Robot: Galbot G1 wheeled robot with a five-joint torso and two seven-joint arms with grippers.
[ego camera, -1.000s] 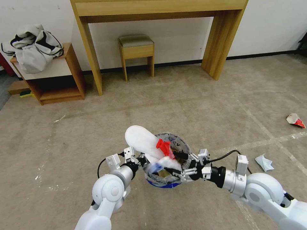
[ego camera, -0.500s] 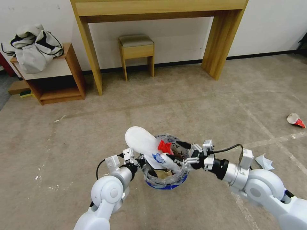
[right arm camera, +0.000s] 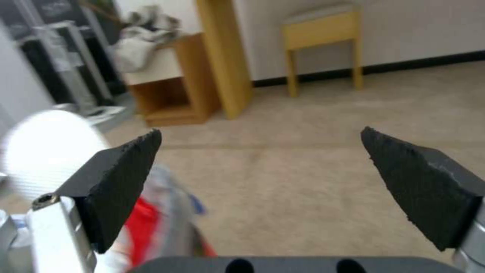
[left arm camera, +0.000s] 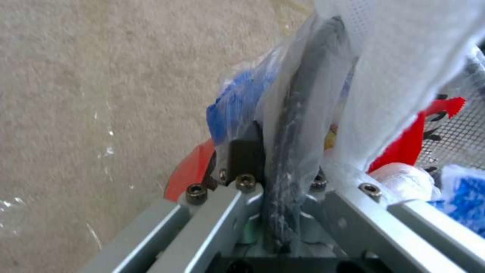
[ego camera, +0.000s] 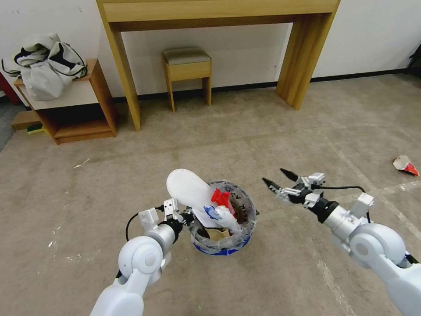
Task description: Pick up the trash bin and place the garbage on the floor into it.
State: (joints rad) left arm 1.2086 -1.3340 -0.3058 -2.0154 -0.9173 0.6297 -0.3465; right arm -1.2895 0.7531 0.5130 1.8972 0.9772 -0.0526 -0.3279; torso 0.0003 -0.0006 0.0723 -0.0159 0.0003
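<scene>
The trash bin (ego camera: pixel 246 226), a small grey bucket with a blue band and a clear liner, hangs just above the floor. My left gripper (ego camera: pixel 187 218) is shut on its near rim; the left wrist view shows the fingers (left arm camera: pixel 245 153) clamped on the liner-covered rim (left arm camera: pixel 295 125). Garbage fills the bin: a white slipper (ego camera: pixel 188 191) sticking out, a red wrapper (ego camera: pixel 220 197), white-blue paper (ego camera: pixel 218 213) and a brown bag (ego camera: pixel 218 234). To the bin's right, my right gripper (ego camera: pixel 279 180) is raised, open and holding nothing, and its fingertips (right arm camera: pixel 121 178) stand wide apart. A white-red crumpled piece (ego camera: pixel 405 164) lies on the floor far right.
A tall wooden desk (ego camera: pixel 125 87) stands against the back wall with a stool (ego camera: pixel 187 70) beneath it. A low shelf (ego camera: pixel 94 94) at the left carries a grey-white jacket (ego camera: pixel 46 66). Bare carpet spreads around the bin.
My right gripper has come out of the bin and risen to the right, open, leaving the white-blue paper inside. The left arm and bin have shifted slightly left.
</scene>
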